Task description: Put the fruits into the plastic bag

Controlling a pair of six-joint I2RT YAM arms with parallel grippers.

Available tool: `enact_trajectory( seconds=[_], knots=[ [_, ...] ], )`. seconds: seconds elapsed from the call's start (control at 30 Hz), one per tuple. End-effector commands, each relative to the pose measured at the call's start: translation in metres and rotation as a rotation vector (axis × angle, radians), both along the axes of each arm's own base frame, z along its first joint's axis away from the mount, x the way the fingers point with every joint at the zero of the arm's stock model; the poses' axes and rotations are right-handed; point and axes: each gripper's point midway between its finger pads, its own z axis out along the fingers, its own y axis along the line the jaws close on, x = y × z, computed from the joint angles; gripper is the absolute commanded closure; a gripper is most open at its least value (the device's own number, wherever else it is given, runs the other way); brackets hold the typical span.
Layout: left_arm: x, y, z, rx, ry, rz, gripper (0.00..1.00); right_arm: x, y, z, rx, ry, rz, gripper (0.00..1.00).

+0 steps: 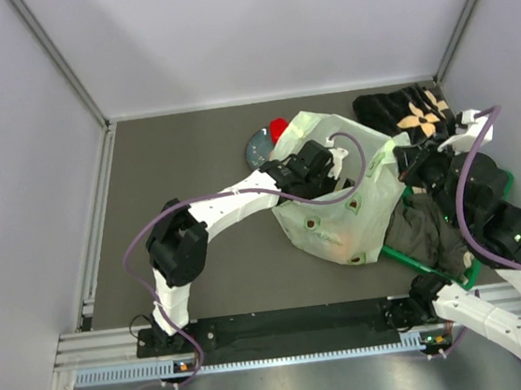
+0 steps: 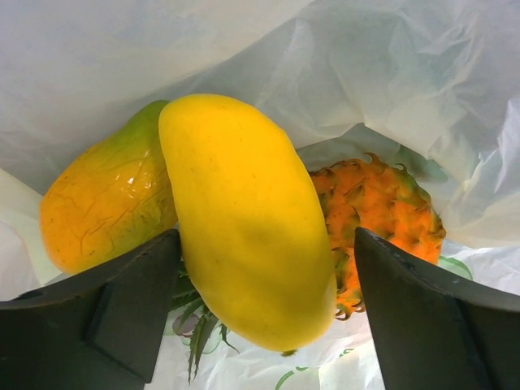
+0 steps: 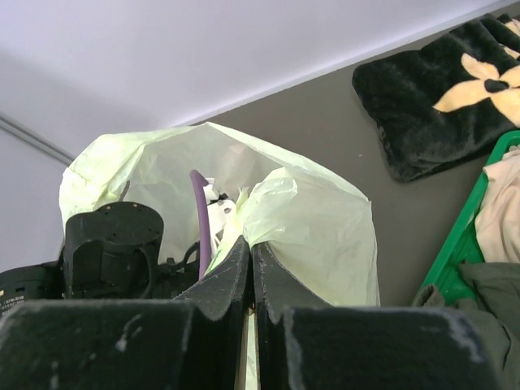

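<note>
The pale green plastic bag (image 1: 339, 219) lies at mid table with its mouth open. My left gripper (image 1: 319, 171) reaches into the mouth. In the left wrist view it (image 2: 266, 240) is open, its fingers either side of a yellow mango (image 2: 244, 219). That mango rests in the bag against an orange-green mango (image 2: 101, 211) and the orange pineapple (image 2: 382, 211). My right gripper (image 1: 400, 162) is shut on the bag's right rim and holds it up; the pinch (image 3: 250, 244) and the raised bag (image 3: 317, 219) show in the right wrist view. A red round fruit (image 1: 278, 129) sits outside, left of the bag.
A small grey plate (image 1: 257, 148) lies beside the red fruit. A dark flower-patterned cloth (image 1: 411, 107) is at the back right. A green basket (image 1: 436, 272) holding clothes (image 1: 430, 232) stands right of the bag, under my right arm. Grey walls enclose the table.
</note>
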Motion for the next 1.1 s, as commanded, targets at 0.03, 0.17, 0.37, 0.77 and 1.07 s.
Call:
enact_trajectory(
  seconds=[0.03,0.17,0.37,0.77,1.07],
  knots=[
    [0.002,-0.012,0.017,-0.066,-0.027,-0.013,0.07,0.001,-0.002,0.003,0.015,-0.012,-0.013,1.00],
    [0.005,-0.013,0.026,-0.087,-0.045,-0.002,0.07,0.001,-0.003,0.003,0.013,-0.012,-0.014,1.00],
    [0.014,-0.020,0.065,-0.165,-0.104,0.029,0.05,0.000,-0.003,0.002,0.013,-0.010,-0.014,1.00],
    [0.015,-0.029,0.167,-0.399,-0.243,-0.003,0.05,0.000,-0.003,0.004,0.014,-0.014,-0.016,1.00],
    [0.000,-0.022,0.247,-0.588,-0.376,-0.106,0.04,0.000,-0.004,0.003,0.013,-0.013,-0.019,1.00]
  ],
)
